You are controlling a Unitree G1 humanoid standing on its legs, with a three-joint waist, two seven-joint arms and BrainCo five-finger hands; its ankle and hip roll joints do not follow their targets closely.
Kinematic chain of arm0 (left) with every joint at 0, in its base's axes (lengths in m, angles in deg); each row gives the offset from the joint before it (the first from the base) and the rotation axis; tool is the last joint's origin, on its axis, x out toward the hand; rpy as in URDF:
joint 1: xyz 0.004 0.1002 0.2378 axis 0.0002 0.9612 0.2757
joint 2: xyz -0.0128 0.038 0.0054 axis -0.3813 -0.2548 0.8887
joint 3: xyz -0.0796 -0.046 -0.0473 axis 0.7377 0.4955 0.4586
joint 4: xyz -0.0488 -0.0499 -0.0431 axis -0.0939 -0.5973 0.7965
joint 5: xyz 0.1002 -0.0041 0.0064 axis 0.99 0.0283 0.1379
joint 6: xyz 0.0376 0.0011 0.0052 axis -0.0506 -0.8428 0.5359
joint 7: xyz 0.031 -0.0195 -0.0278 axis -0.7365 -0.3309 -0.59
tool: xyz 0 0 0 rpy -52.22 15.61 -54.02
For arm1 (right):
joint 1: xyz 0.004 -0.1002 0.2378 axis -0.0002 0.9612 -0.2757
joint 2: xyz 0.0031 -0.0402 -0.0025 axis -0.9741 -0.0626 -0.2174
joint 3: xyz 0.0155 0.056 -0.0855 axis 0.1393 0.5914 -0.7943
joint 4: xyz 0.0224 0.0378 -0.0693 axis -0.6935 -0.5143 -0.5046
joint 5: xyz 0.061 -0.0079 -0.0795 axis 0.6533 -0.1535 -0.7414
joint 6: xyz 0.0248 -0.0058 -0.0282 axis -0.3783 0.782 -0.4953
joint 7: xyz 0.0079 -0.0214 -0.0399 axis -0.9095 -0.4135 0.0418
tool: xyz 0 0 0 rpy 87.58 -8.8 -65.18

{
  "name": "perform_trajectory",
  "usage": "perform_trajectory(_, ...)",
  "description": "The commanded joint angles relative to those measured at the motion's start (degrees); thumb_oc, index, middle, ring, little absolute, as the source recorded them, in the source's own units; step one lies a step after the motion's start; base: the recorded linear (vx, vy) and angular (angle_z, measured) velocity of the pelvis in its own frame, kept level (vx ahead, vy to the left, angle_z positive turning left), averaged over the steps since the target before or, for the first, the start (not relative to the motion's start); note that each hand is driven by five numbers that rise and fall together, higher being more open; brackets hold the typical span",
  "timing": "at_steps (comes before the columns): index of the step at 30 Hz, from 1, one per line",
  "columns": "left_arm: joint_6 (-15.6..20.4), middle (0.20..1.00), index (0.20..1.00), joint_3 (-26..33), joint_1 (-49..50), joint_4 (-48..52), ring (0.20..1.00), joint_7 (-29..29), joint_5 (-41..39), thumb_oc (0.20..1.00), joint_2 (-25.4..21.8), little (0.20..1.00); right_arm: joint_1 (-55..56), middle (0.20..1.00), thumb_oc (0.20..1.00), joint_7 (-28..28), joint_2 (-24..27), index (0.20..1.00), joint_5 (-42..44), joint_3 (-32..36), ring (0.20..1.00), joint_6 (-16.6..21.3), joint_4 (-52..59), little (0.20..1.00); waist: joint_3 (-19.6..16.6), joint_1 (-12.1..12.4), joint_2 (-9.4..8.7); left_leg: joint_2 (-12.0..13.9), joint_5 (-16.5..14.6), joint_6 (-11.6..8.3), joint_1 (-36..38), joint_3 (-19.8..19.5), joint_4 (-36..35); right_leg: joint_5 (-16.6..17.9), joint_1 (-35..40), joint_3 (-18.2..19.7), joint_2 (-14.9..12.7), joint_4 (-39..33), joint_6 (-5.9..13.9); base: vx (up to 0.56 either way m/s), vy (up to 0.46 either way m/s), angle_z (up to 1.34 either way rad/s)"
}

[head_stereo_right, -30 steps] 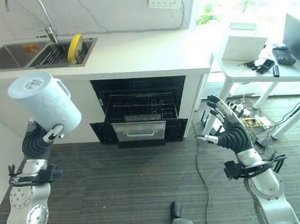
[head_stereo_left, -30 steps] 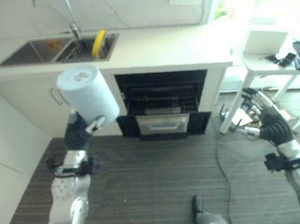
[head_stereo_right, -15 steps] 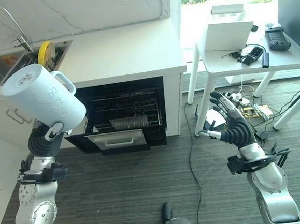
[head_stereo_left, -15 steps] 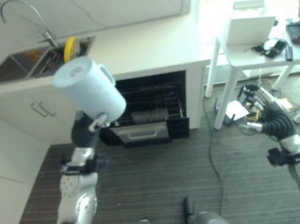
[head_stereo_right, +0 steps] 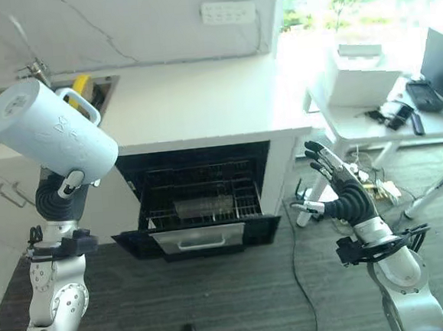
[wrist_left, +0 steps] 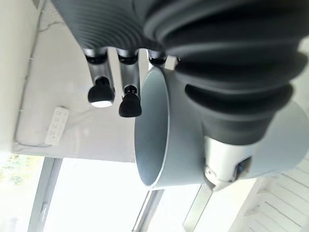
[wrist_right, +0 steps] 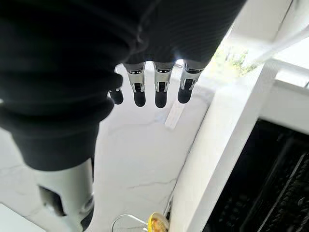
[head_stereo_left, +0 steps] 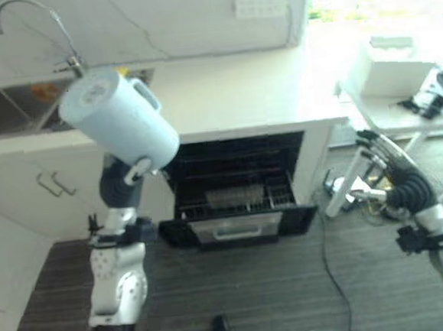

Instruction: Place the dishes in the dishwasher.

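Observation:
A large pale blue mug (head_stereo_left: 118, 116) with a handle is held up, tilted, in front of the counter, with my left hand (head_stereo_left: 134, 172) shut on it from below. In the left wrist view the fingers (wrist_left: 100, 92) lie along one side of the mug (wrist_left: 159, 135) and the thumb on the other. The dishwasher (head_stereo_left: 234, 184) under the counter stands open, its door (head_stereo_left: 238, 227) down and its wire rack (head_stereo_right: 202, 205) showing. A yellow dish (head_stereo_right: 82, 83) stands in the sink rack. My right hand (head_stereo_right: 337, 191) hangs open to the right of the dishwasher, holding nothing.
The white counter (head_stereo_right: 201, 106) carries a sink (head_stereo_left: 10, 113) and a faucet (head_stereo_left: 41, 19) at the left. A white side table (head_stereo_right: 387, 118) with a box (head_stereo_right: 356, 74) and small items stands at the right, with cables (head_stereo_right: 373, 188) on the floor beneath. Cupboard doors (head_stereo_left: 24, 196) lie left of the dishwasher.
The camera has shifted, so the whole scene sits differently. The mug stays raised in my left hand and my right hand stays open.

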Motion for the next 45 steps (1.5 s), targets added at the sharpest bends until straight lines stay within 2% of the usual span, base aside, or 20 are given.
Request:
perform_trajectory(1, -0.03, 0.200, 0.200, 1.92, 0.62, 5.37, 0.200, 1.95, 1.43, 0.200, -3.34, 0.200, -4.71, 1.000, 1.000, -1.21, 0.09, 1.000, -0.55, 1.21, 1.000, 0.89, 0.83, 1.000, 0.01, 3.05, -0.33, 3.14, -2.70, -2.11, -0.56, -2.51, -0.82, 3.18, 2.02, 1.12, 1.15, 3.46, 2.69, 0.14, 0.175, 0.17)
perform_trajectory(5, -0.01, 0.200, 0.200, 1.90, 2.05, 6.05, 0.200, 2.33, 2.60, 0.200, -3.92, 0.200, -3.06, 1.000, 1.000, -0.71, -1.19, 1.000, -0.46, 0.60, 1.000, 1.72, 1.38, 1.000, 1.01, 2.66, 0.30, 2.72, -3.93, -0.82, 1.27, -2.99, -0.82, 6.21, -4.36, 1.74, 0.89, 13.86, 2.31, 0.10, 0.117, -0.01)
perform_trajectory(7, -0.15, 0.200, 0.200, 1.65, 1.67, 6.00, 0.200, 0.93, 2.91, 0.200, -4.92, 0.200, -3.77, 1.000, 1.000, -0.42, -0.92, 1.000, -0.48, -0.23, 1.000, 1.50, 0.92, 1.000, 1.65, 2.22, 0.36, 2.57, -4.50, -1.00, 2.12, -3.08, -0.82, 5.35, -6.61, 0.75, 2.32, 10.90, 1.64, 0.09, -0.048, -0.28)
perform_trajectory(8, -0.04, 0.200, 0.200, 1.64, 1.43, 6.26, 0.200, 0.72, 2.77, 0.200, -5.58, 0.200, -3.61, 1.000, 1.000, -0.57, -0.46, 1.000, -0.08, -0.33, 1.000, 1.86, 0.87, 1.000, 2.28, 1.83, 0.29, 2.50, -5.10, -1.43, 2.88, -3.11, -0.82, 5.42, -7.98, -0.68, 2.86, 5.55, 1.32, 0.09, -0.149, -0.27)
perform_trajectory(10, -0.09, 0.200, 0.200, 1.13, 1.20, 6.75, 0.200, 0.35, 3.03, 0.200, -5.90, 0.200, -3.89, 1.000, 1.000, -1.07, 0.14, 1.000, 1.24, -0.23, 1.000, 1.97, 0.59, 1.000, 2.93, 0.74, 0.22, 3.00, -6.57, -1.93, 4.02, -3.18, -0.82, 7.79, -9.04, -1.12, 2.56, -1.06, 1.43, 0.09, -0.183, -0.13)
perform_trajectory(12, -0.64, 0.200, 0.200, -0.30, 0.63, 6.77, 0.200, -0.47, 3.58, 0.200, -5.71, 0.200, -4.21, 1.000, 1.000, -2.07, -0.12, 1.000, 1.85, -0.96, 1.000, 0.75, 0.25, 1.000, 3.27, -0.45, 0.14, 2.84, -7.71, -1.57, 5.05, -4.08, -0.82, 9.48, -9.67, 2.06, 2.33, -2.30, 1.61, 0.10, -0.213, 0.27)
perform_trajectory(17, -1.35, 0.200, 0.200, -1.69, 1.54, 7.39, 0.200, -4.84, 4.71, 0.200, -5.42, 0.200, -5.52, 1.000, 1.000, -2.72, 1.08, 1.000, 3.24, -2.01, 1.000, -2.62, 0.39, 1.000, 1.61, -0.19, 0.06, 3.52, -8.80, -1.89, 6.65, -2.92, -0.82, 9.24, -6.51, -0.62, 2.73, -7.20, 1.99, 0.08, -0.187, 0.43)
perform_trajectory(20, -2.02, 0.200, 0.200, -2.66, 1.14, 6.31, 0.200, -8.53, 6.64, 0.200, -4.42, 0.200, -7.00, 1.000, 1.000, -4.05, 0.83, 1.000, 1.09, -3.52, 1.000, -2.75, 0.06, 1.000, 0.24, -0.30, 0.30, 4.28, -8.87, -2.41, 7.15, -1.94, -0.82, 7.52, -5.37, -0.45, 3.62, -7.44, 1.21, 0.05, -0.149, -0.10)
perform_trajectory(21, -1.96, 0.200, 0.200, -3.42, 0.91, 5.91, 0.200, -10.74, 8.20, 0.200, -3.90, 0.200, -7.97, 1.000, 1.000, -2.78, 0.65, 1.000, 3.87, -4.44, 1.000, -4.38, -0.09, 1.000, -0.12, -0.30, 0.44, 4.58, -8.83, -2.49, 7.30, -2.02, -0.82, 7.04, -5.00, 0.08, 4.21, -7.44, 0.75, 0.04, -0.169, -0.15)
perform_trajectory(23, 0.64, 0.200, 0.200, -5.51, -0.35, 3.82, 0.200, -15.47, 13.78, 0.200, -3.31, 0.200, -10.06, 1.000, 1.000, -1.88, 0.38, 1.000, 4.08, -6.75, 1.000, -4.42, -0.98, 1.000, -0.59, -0.29, 0.64, 5.11, -8.71, -2.82, 7.40, -2.76, -0.82, 6.21, -4.29, 0.82, 4.96, -7.44, 0.07, 0.04, -0.163, -0.03)
perform_trajectory(25, 0.64, 0.200, 0.200, -6.59, -1.97, 2.95, 0.200, -16.97, 16.83, 0.200, -3.32, 0.200, -11.57, 1.000, 1.000, -2.23, 1.00, 1.000, 4.73, -7.94, 1.000, -4.63, -1.12, 1.000, -0.91, -0.50, 0.72, 5.54, -8.49, -3.06, 7.48, -2.66, -0.82, 5.84, -3.96, 0.78, 5.26, -7.44, -0.15, 0.03, -0.111, 0.05)
perform_trajectory(28, 0.42, 0.200, 0.200, -7.62, -3.70, 1.70, 0.200, -15.79, 17.94, 0.200, -3.25, 0.200, -13.10, 1.000, 1.000, -0.86, 0.53, 1.000, 6.45, -8.87, 1.000, -5.00, -1.17, 1.000, -1.40, -0.89, 0.89, 6.10, -8.32, -3.41, 7.64, -2.16, -0.82, 5.40, -3.57, 0.73, 5.77, -7.44, -0.46, 0.04, -0.134, 0.06)
perform_trajectory(32, 1.05, 0.200, 0.200, -8.67, -3.68, -0.54, 0.200, -15.94, 19.23, 0.200, -3.16, 0.200, -14.16, 1.000, 1.000, 3.56, -0.13, 1.000, 10.92, -10.68, 1.000, -7.97, -1.16, 1.000, -1.97, -1.27, 1.27, 6.96, -8.09, -4.10, 8.70, -0.54, -0.82, 4.82, -3.29, 1.13, 6.95, -7.44, -1.06, 0.06, -0.108, 0.01)
perform_trajectory(35, 1.65, 0.200, 0.200, -10.27, -3.83, -1.02, 0.200, -17.62, 21.65, 0.200, -3.41, 0.200, -15.47, 1.000, 1.000, 3.33, 0.76, 1.000, 11.54, -11.64, 1.000, -7.92, -1.57, 1.000, -1.66, -0.80, 1.40, 6.57, -7.76, -4.77, 10.18, 0.30, -0.82, 4.74, -3.18, 1.44, 7.59, -7.44, -1.36, 0.04, -0.013, -0.01)
perform_trajectory(36, 1.98, 0.200, 0.200, -10.90, -3.78, -0.82, 0.200, -18.52, 23.50, 0.200, -3.29, 0.200, -16.10, 1.000, 1.000, 3.83, 1.11, 1.000, 12.24, -11.74, 1.000, -8.33, -1.44, 1.000, -0.92, -0.07, 1.12, 5.97, -6.46, -5.31, 8.82, -0.46, 2.45, 5.47, -3.18, 2.17, 7.65, -7.44, -1.93, 0.09, 0.059, -0.02)
perform_trajectory(38, 2.97, 0.200, 0.200, -11.86, -3.75, -1.32, 0.200, -19.77, 25.82, 0.200, -2.88, 0.200, -16.89, 1.000, 1.000, 3.97, 1.77, 1.000, 13.27, -11.72, 1.000, -9.21, -0.72, 1.000, -0.21, 0.82, 0.84, 5.90, -5.57, -5.70, 6.30, -2.78, 2.51, 5.92, -3.11, 2.86, 7.38, -7.44, -1.65, 0.11, 0.190, -0.14)
perform_trajectory(39, 3.87, 0.200, 0.200, -12.43, -4.10, -2.51, 0.200, -20.21, 26.72, 0.200, -2.75, 0.200, -17.47, 1.000, 1.000, 4.20, 1.46, 1.000, 13.77, -11.96, 1.000, -9.51, -0.96, 1.000, -0.22, 0.80, 1.29, 7.05, -4.48, -5.97, 6.48, -2.85, -0.70, 5.22, -2.80, 2.90, 7.20, -7.44, -1.11, 0.13, 0.284, -0.25)
perform_trajectory(41, 4.15, 0.200, 0.200, -13.67, -6.07, -4.30, 0.200, -21.07, 27.80, 0.200, -2.46, 0.200, -17.89, 1.000, 1.000, 4.41, 0.57, 1.000, 14.07, -12.11, 1.000, -9.50, -1.08, 1.000, 0.36, 0.67, 1.44, 8.70, -2.99, -6.70, 3.85, -2.31, -0.82, 5.01, -2.07, 2.18, 6.05, -7.44, -0.47, 0.13, 0.298, -0.05)
perform_trajectory(43, 4.24, 0.200, 0.200, -15.13, -9.20, -7.72, 0.200, -22.54, 29.48, 0.200, -2.16, 0.200, -19.04, 1.000, 1.000, 3.67, 0.20, 1.000, 15.42, -12.97, 1.000, -9.26, -1.84, 1.000, 0.58, 0.78, 0.98, 7.57, -3.41, -6.24, 2.27, -4.00, -0.82, 4.46, -1.32, 2.14, 4.78, -7.44, 0.39, 0.10, 0.349, 0.12)
perform_trajectory(45, 3.31, 0.200, 0.200, -15.40, -10.16, -8.47, 0.200, -23.05, 29.30, 0.200, -2.10, 0.200, -18.88, 1.000, 1.000, 3.07, -0.20, 1.000, 16.06, -12.67, 1.000, -9.53, -1.34, 1.000, 0.33, 0.33, 0.71, 7.00, -3.72, -6.07, 2.30, -3.35, -0.82, 4.77, -1.24, 1.05, 3.65, -7.44, 1.21, 0.09, 0.302, 0.04)
